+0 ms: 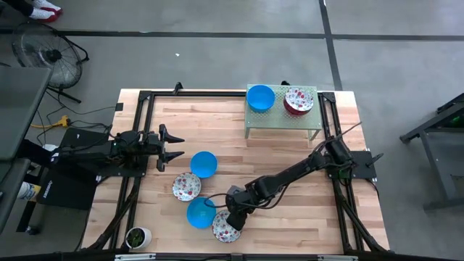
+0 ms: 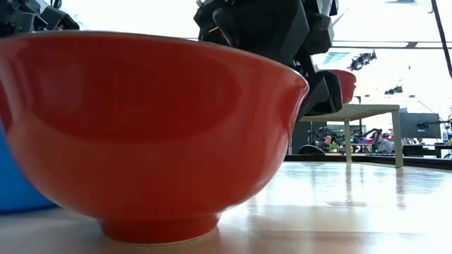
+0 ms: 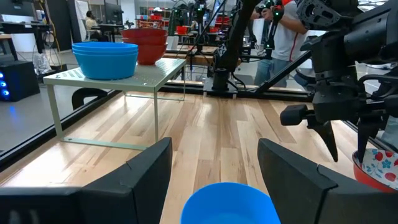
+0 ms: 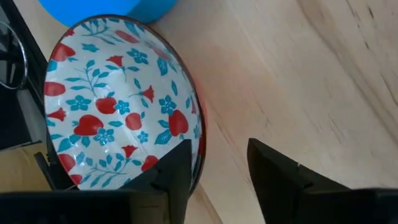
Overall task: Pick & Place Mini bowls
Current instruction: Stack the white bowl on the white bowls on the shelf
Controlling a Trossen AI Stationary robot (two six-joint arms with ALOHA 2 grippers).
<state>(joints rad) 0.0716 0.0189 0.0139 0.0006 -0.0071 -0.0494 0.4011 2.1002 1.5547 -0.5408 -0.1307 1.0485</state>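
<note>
The right gripper (image 1: 233,220) straddles the near floral bowl (image 1: 225,228) rim, jaws partly open, one finger inside, gripping nothing yet

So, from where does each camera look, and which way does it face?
High: above, straight down on the table; both arms.
Low: table height, behind the floral bowl; right arm above.
Left wrist: toward the shelf; left gripper open.
Right wrist: down; right gripper straddles the bowl's rim.
Shared: that floral bowl.
</note>
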